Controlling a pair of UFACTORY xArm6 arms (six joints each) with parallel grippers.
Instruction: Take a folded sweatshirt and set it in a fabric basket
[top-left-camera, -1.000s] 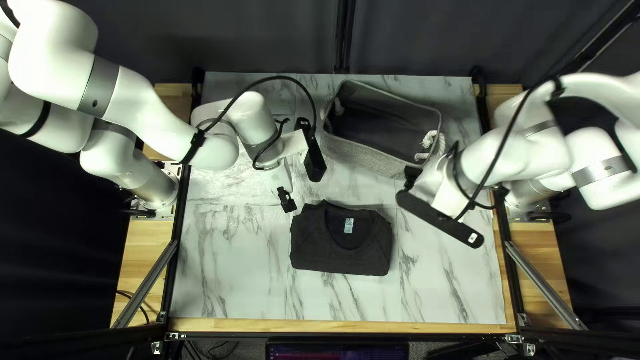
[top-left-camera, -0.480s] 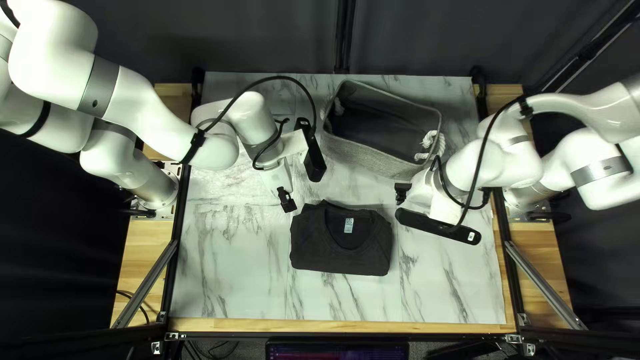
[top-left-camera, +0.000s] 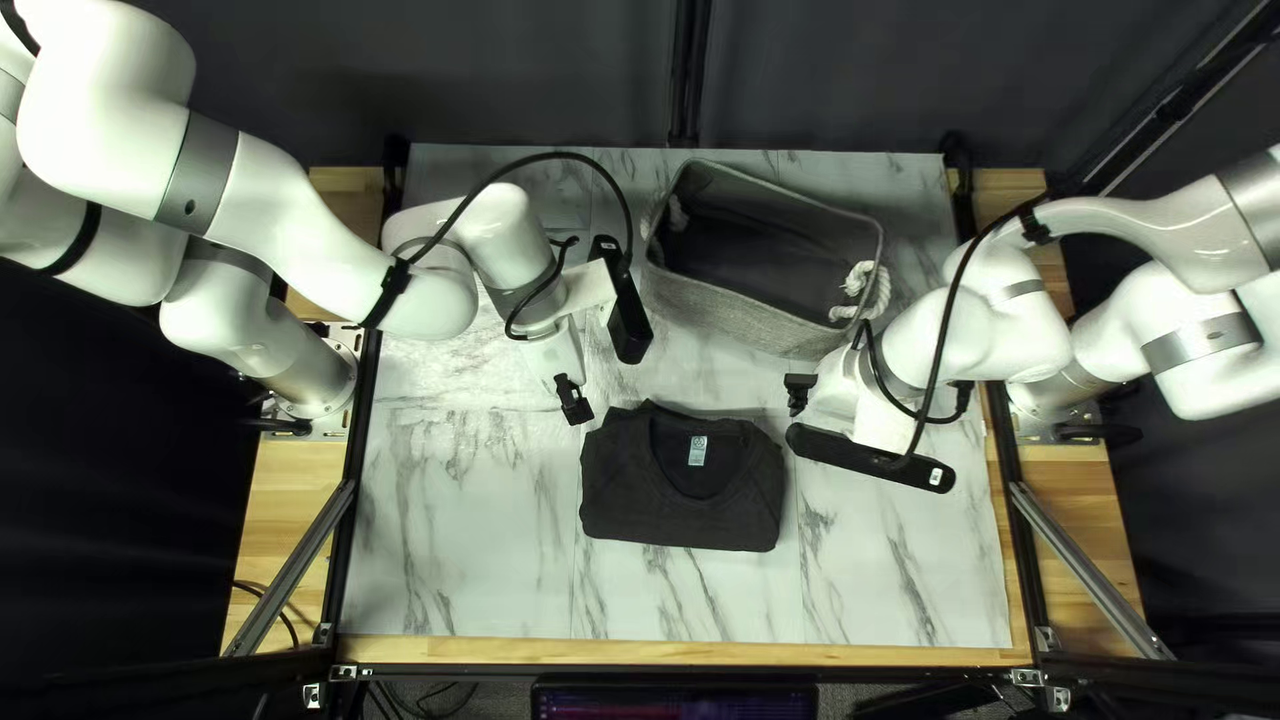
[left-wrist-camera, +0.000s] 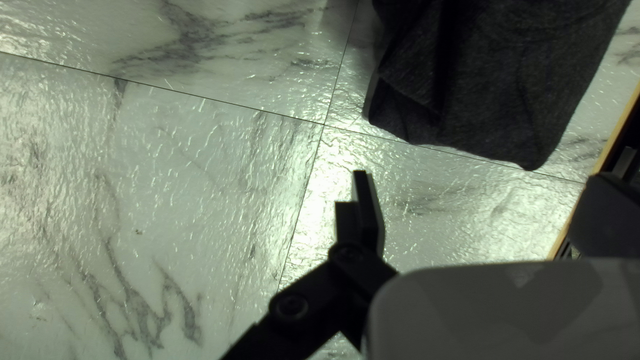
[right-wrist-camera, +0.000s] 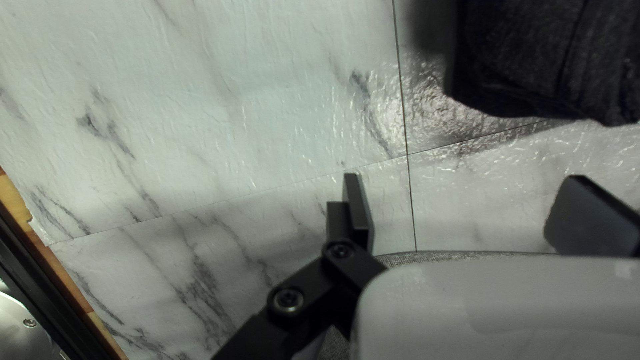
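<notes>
Sweatshirt (top-left-camera: 680, 514): dark charcoal, folded into a compact rectangle, flat on the tabletop (top-left-camera: 460, 534). Neckline faces 12 o'clock; pale label (top-left-camera: 698, 451) exposed inside. Sleeves are probably tucked underneath; dark fabric obscures the folds. Basket (top-left-camera: 727, 311): gray fabric, upright, mouth open, dark interior, white rope handle (top-left-camera: 862, 283) near 4 o'clock. Position: toward 1 o'clock from the sweatshirt, not touching it.

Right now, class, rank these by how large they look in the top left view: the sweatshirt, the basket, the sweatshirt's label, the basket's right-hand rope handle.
1. Basket
2. Sweatshirt
3. Right-hand rope handle
4. Label
</notes>
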